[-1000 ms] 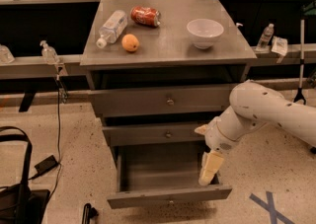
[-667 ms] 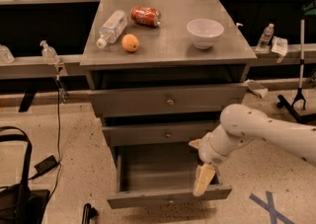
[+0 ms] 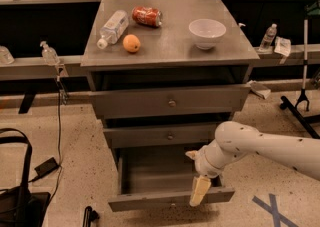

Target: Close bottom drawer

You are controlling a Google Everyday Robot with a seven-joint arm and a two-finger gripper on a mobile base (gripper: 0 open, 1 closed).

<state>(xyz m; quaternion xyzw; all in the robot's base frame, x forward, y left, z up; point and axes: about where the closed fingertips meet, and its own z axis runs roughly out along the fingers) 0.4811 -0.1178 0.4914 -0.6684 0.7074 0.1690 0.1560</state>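
Bottom drawer (image 3: 150, 202): lowest in cabinet (image 3: 170, 46), pulled out toward 6 o'clock, tray exposed; front running 9 to 3. Gripper (image 3: 199, 193): pointing down, fingers wide open, empty; tip over front's upper edge, at 3 o'clock of knob (image 3: 172, 204); contact unclear. Closing push likely toward 12.

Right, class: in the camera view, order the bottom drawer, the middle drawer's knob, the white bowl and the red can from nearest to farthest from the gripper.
The gripper hangs low at the open drawer's right front.
1. bottom drawer, right at it.
2. middle drawer's knob, above-left.
3. white bowl, up top, right.
4. red can, up top, back left.
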